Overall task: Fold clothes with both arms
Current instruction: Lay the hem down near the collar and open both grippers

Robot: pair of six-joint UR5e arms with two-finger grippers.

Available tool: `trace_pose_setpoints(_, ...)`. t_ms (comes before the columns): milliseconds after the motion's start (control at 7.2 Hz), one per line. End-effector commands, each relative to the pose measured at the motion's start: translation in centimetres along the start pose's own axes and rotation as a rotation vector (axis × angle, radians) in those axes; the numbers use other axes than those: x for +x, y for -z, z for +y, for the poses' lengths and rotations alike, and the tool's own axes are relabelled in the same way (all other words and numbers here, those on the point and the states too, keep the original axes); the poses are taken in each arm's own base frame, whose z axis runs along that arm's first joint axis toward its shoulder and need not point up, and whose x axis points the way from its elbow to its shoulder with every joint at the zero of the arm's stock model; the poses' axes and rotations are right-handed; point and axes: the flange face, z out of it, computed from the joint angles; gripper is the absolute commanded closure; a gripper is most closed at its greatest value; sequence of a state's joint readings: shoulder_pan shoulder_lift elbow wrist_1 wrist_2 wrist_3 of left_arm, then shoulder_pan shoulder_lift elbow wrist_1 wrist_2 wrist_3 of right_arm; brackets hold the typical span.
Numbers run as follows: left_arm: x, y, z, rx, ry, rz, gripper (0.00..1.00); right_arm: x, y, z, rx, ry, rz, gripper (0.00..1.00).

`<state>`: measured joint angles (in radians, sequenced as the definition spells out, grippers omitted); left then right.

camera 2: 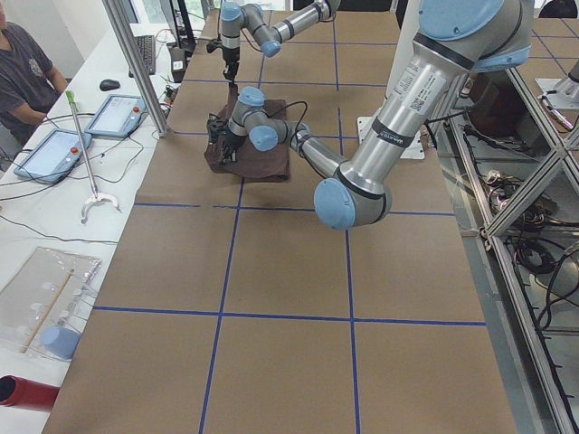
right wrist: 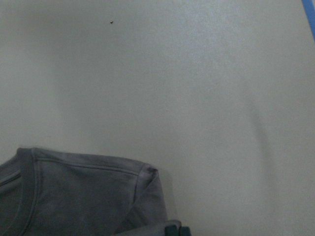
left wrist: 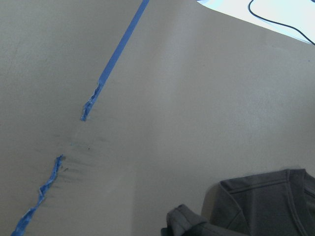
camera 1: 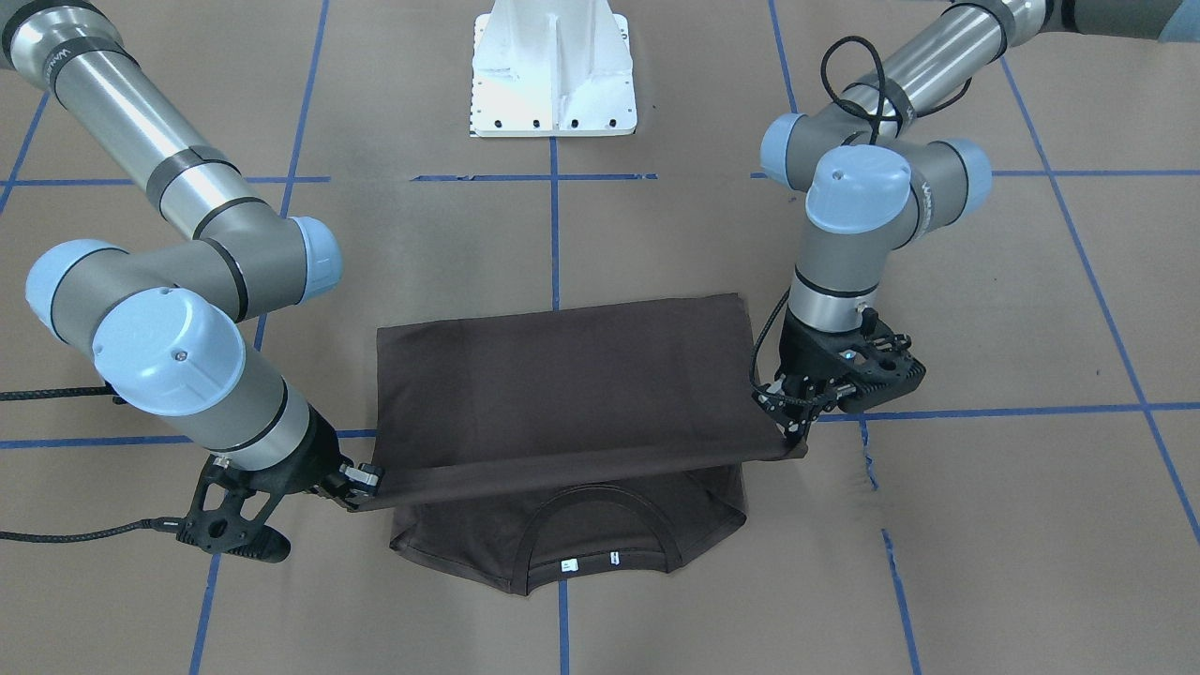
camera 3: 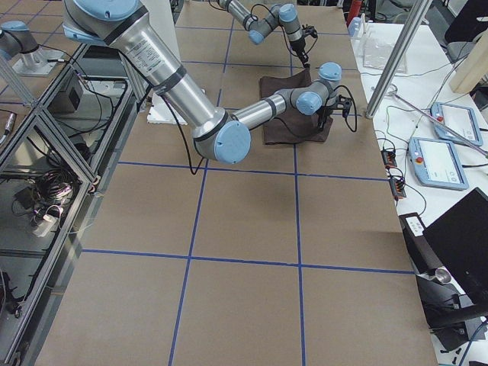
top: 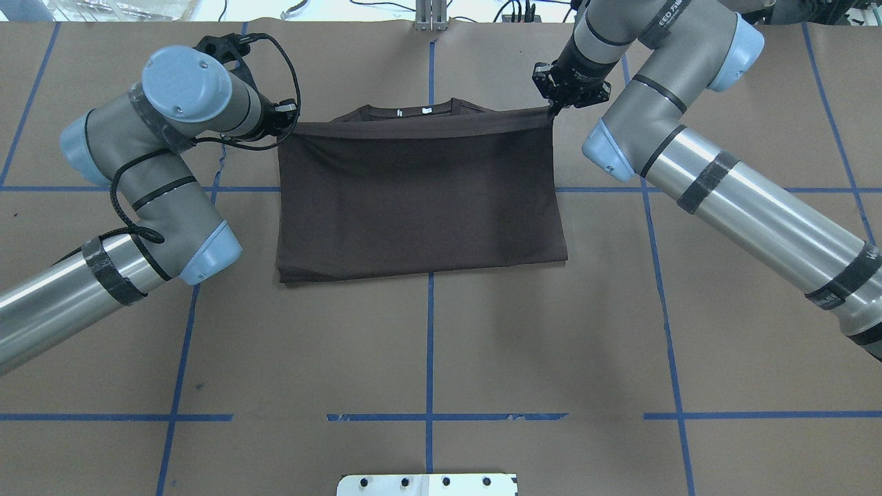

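The dark brown-grey T-shirt [top: 420,200] lies on the brown table, doubled over. Its hem edge is stretched taut between both grippers and hangs just above the collar [camera 1: 600,534] with its white neck tags [camera 1: 567,564]. My left gripper [top: 288,122] is shut on one corner of that edge, at the right in the front-facing view [camera 1: 797,433]. My right gripper [top: 551,109] is shut on the other corner, at the left in the front-facing view [camera 1: 361,492]. The left wrist view shows a shoulder of the shirt [left wrist: 266,201] and the right wrist view shows the other shoulder [right wrist: 83,191]; both show a bit of the fingertips.
The white pedestal base [camera 1: 553,70] stands at the robot's side of the table. Blue tape lines [top: 428,344] grid the brown paper cover. Beyond the far table edge an operator [camera 2: 23,72] sits by tablets and cables.
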<state>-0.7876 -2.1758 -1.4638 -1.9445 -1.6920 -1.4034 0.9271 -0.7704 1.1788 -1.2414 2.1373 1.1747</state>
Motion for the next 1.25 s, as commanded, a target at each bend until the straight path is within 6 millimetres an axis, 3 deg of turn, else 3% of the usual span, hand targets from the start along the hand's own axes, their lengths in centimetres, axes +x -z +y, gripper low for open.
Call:
trace_pose_setpoints(0,0.9,0.5,-0.2,0.004,0.001,0.019,1.00,-0.8,0.7,0.5,-0.007,0.010,-0.022,1.00)
trace_pose_setpoints(139,0.9,0.5,-0.2,0.004,0.001,0.019,0.99,-0.8,0.7,0.7,-0.008,0.011,-0.023,1.00)
trace_pose_setpoints(278,1.2,0.6,-0.2,0.005,0.002,0.024,0.39,-0.7,0.7,0.7,-0.006,0.019,-0.022,0.76)
trace_pose_setpoints(417,1.3,0.7,-0.2,0.005,0.012,0.024,0.00,-0.2,0.5,0.8,-0.005,0.027,-0.022,0.01)
trace_pose_setpoints(694,1.8,1.0,0.0,-0.024,0.010,0.030,0.00,0.3,2.5,2.2,0.008,0.029,-0.058,0.00)
trace_pose_setpoints(833,2.0,1.8,0.2,-0.042,0.007,0.044,0.00,2.4,2.6,3.7,0.005,0.021,-0.063,0.00)
trace_pose_setpoints(1111,1.8,4.6,0.2,-0.034,0.008,0.073,0.00,6.4,0.6,13.5,-0.002,-0.011,-0.055,0.00)
